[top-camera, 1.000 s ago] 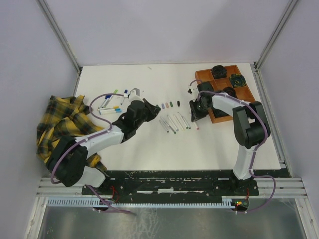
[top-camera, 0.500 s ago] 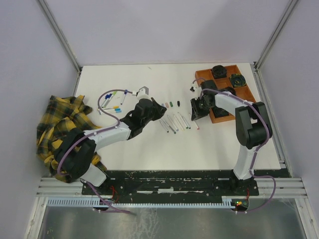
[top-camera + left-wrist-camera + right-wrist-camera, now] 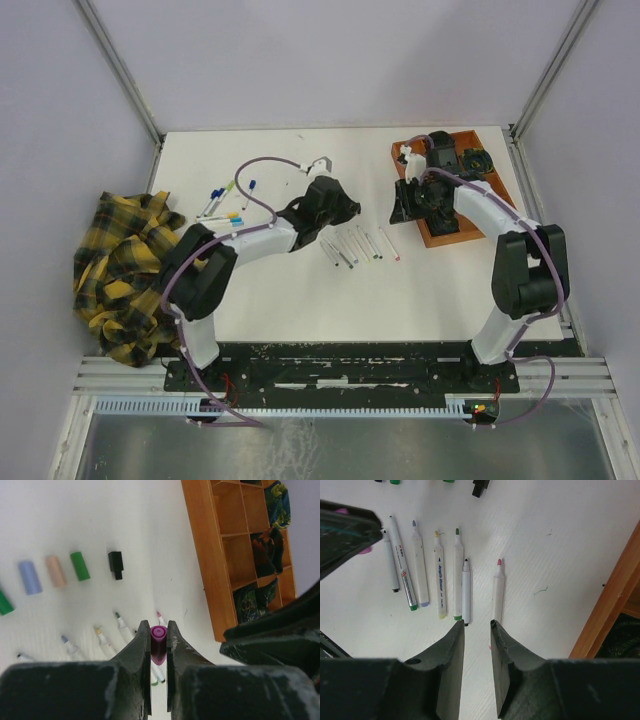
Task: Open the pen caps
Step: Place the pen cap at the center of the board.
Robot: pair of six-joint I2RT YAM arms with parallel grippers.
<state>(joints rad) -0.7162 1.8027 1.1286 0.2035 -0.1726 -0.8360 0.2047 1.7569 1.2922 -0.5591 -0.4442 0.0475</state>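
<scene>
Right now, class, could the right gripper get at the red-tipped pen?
Probably yes. The right gripper hangs empty, jaws apart, just short of the red-tipped pen, which lies flat with nothing over it.

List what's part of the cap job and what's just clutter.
Job: held purple cap, loose caps, uncapped pens, capped pens far left.
Clutter: plaid cloth, tray, dark items in it.
</scene>
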